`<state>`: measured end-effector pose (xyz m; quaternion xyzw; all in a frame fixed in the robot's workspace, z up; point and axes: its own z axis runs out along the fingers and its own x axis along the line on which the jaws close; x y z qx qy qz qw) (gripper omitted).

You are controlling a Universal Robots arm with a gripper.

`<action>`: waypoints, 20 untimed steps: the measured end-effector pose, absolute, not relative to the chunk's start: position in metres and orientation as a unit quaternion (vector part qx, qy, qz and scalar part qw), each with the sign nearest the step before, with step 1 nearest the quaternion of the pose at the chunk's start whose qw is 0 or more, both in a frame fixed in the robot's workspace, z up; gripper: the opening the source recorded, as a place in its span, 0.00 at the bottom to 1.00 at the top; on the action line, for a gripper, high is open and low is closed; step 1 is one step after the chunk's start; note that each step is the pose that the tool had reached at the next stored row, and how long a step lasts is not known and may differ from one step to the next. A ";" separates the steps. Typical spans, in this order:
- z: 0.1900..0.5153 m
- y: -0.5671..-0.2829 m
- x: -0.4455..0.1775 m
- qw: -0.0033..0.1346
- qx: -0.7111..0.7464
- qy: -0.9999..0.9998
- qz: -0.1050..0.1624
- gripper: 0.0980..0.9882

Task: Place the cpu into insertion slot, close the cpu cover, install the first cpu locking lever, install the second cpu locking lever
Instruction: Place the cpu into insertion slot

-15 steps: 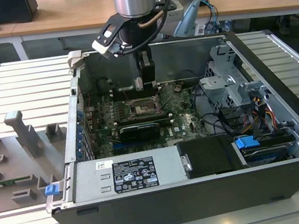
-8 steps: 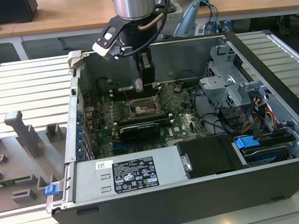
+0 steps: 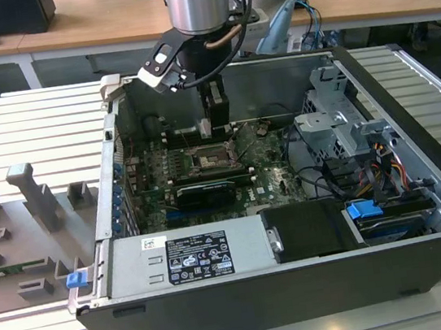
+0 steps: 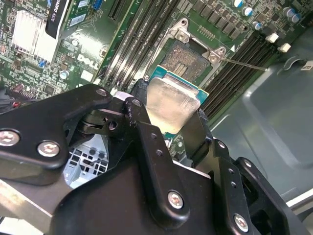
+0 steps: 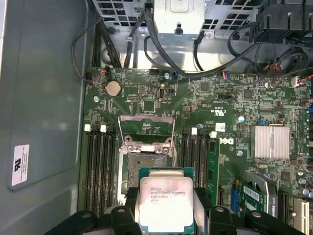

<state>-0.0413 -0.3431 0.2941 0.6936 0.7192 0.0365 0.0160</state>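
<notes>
Ribbed grey surface (image 3: 27, 135) carrying an open PC case (image 3: 303, 285), arm (image 3: 198, 4) upright over it.
Hand (image 3: 213, 125) grips the cpu (image 5: 165, 203) by 2 opposite edges, fingers (image 4: 199, 128) closed against it, metal top showing in both wrist views. The cpu hangs above the board (image 5: 230, 98), near the slot (image 5: 145, 164) and not seated in it. The slot lies bare, dark centre showing, between 2 banks of long black memory slots (image 5: 98, 166). The silvery cover (image 5: 146, 145) stands raised on the side of the slot away from the cpu.
</notes>
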 end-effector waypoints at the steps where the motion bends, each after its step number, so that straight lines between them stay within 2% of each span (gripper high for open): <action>1: 0.294 -0.343 -0.041 0.016 0.694 0.719 0.037 0.48; 20: 0.271 -0.343 -0.043 0.016 0.696 0.717 0.036 0.48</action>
